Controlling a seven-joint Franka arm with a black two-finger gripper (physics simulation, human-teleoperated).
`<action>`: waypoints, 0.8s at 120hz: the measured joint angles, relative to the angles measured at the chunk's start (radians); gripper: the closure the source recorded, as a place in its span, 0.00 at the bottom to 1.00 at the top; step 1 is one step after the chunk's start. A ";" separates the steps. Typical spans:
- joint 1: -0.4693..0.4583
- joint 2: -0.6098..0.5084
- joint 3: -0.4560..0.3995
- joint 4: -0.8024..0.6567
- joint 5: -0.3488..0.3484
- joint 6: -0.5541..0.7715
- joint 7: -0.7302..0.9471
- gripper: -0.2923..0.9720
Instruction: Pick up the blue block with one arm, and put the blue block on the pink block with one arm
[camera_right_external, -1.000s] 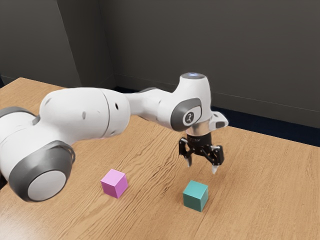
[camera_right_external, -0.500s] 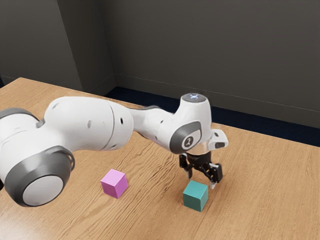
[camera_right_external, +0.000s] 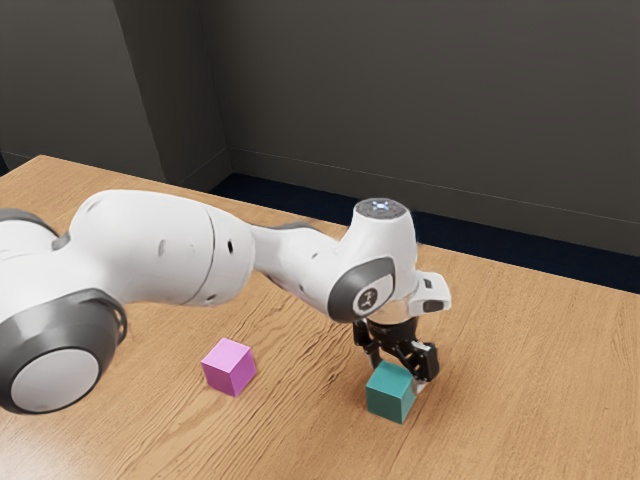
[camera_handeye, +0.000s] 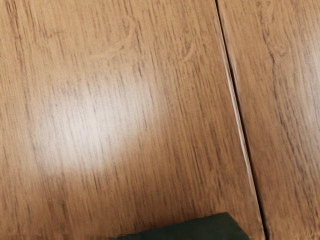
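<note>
A teal-blue block (camera_right_external: 390, 393) rests on the wooden table (camera_right_external: 520, 380) toward the exterior view's right. My gripper (camera_right_external: 396, 372) hangs right over the block's back top edge, fingers spread open and reaching down around its upper corners without closing on it. A pink block (camera_right_external: 228, 366) sits on the table to the exterior view's left of the blue one, about two blocks away. In the wrist view the dark top of the blue block (camera_handeye: 190, 230) lies just under my hand, with bare wood beyond it.
The white arm (camera_right_external: 200, 260) stretches low over the table from the exterior view's left. A seam between table planks (camera_handeye: 237, 120) runs past the block. The table's far edge meets a dark floor and grey walls behind.
My gripper has come down from well above the table to the blue block's top, shifting slightly toward the exterior view's left. Neither block has moved.
</note>
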 joint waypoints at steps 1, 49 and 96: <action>0.000 -0.002 0.000 -0.005 0.000 0.001 0.000 0.25; -0.015 -0.017 -0.001 -0.060 0.000 0.053 0.014 0.29; -0.015 -0.019 0.000 -0.058 0.005 0.064 0.012 0.44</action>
